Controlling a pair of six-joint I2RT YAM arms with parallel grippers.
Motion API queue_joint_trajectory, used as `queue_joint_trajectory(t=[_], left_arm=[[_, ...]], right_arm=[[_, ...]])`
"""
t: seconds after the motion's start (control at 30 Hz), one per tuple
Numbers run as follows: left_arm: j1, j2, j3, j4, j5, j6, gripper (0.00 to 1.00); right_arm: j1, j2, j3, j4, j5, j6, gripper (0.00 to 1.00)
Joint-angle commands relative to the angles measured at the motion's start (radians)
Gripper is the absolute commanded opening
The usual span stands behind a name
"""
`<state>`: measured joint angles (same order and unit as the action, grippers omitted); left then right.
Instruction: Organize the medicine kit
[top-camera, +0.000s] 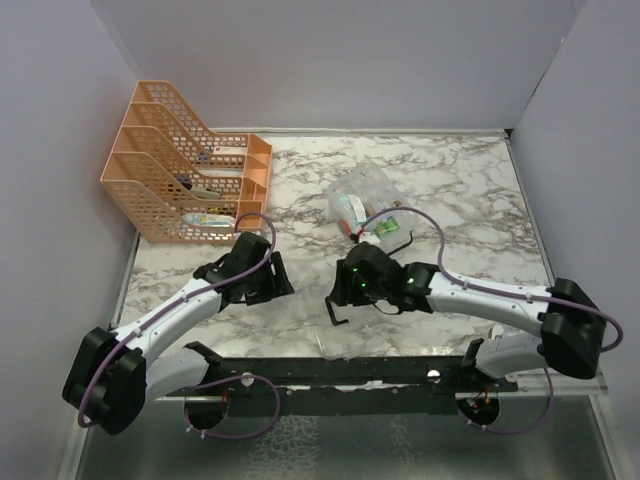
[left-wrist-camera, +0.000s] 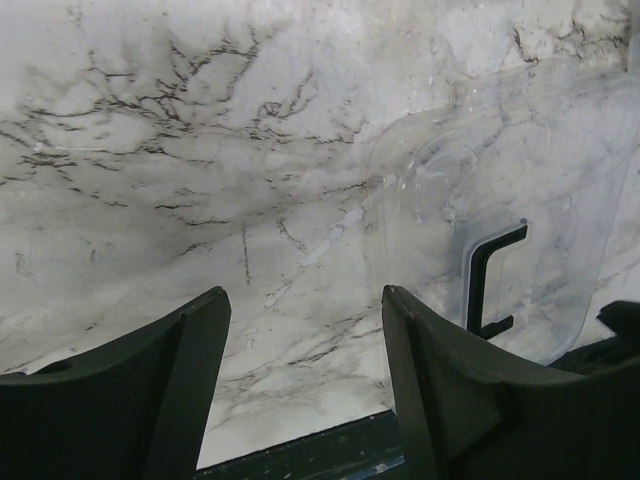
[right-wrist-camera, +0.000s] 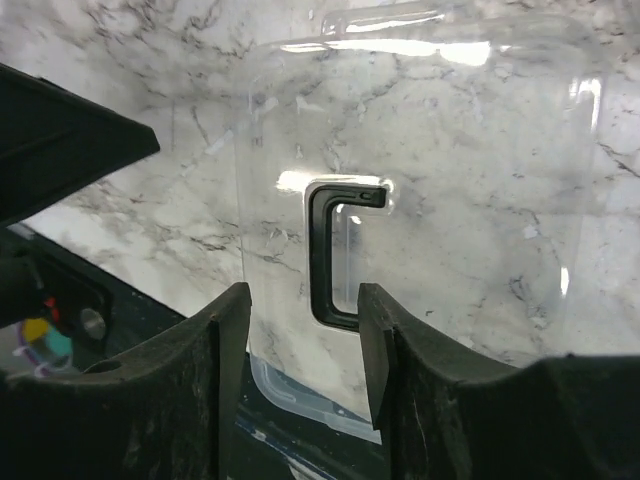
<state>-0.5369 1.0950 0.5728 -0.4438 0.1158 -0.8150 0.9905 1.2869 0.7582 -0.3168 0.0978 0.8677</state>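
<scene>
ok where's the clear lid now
In the top view the clear lid lies flat on the table by its near edge, near the middle, just ahead of the right pincer.

No legible text (in any view)

Clear plastic lid (right-wrist-camera: 450, 180), black handle (right-wrist-camera: 322, 255), lying near front edge, clear medicine-filled box (top-camera: 362, 200) farther back

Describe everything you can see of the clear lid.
The lid is a clear, plastic-looking rounded rectangle with a raised rim and a black C-shaped handle near its middle. It lies flat on the marble table, reaching the near edge. The open right end effector hovers above the handle, its fingers not yet around it.
</scene>
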Motion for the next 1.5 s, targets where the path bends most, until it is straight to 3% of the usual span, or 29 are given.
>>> queue_joint_trajectory(t=[0.0, 0.17, 0.37, 0.63, 1.03, 1.1, 1.3, 1.47], left_arm=[[0.0, -0.054, 0.013, -0.05, -0.172, -0.066, 0.65], [0.012, -0.159, 0.025, -0.135, -0.344, -0.128, 0.66], [0.07, -0.274, 0.048, -0.26, -0.498, -0.182, 0.71], [0.116, -0.311, 0.022, -0.262, -0.466, -0.191, 0.72], [0.126, -0.3, -0.023, -0.241, -0.389, -0.192, 0.82], [0.129, -0.296, -0.034, -0.232, -0.366, -0.195, 0.83], [0.132, -0.297, -0.076, -0.178, -0.253, -0.2, 0.85], [0.132, -0.323, -0.143, -0.077, -0.104, -0.179, 0.88]], right_arm=[[0.132, 0.183, 0.194, -0.299, 0.207, -0.007, 0.49], [0.233, 0.328, 0.319, -0.355, 0.245, -0.007, 0.59], [0.259, 0.436, 0.398, -0.37, 0.268, 0.019, 0.67], [0.273, 0.519, 0.466, -0.375, 0.315, 0.015, 0.62], [0.272, 0.644, 0.531, -0.456, 0.389, 0.066, 0.68], [0.272, 0.657, 0.542, -0.464, 0.403, 0.07, 0.65], [0.273, 0.653, 0.575, -0.493, 0.444, 0.095, 0.43], [0.272, 0.578, 0.574, -0.428, 0.403, 0.08, 0.4]])
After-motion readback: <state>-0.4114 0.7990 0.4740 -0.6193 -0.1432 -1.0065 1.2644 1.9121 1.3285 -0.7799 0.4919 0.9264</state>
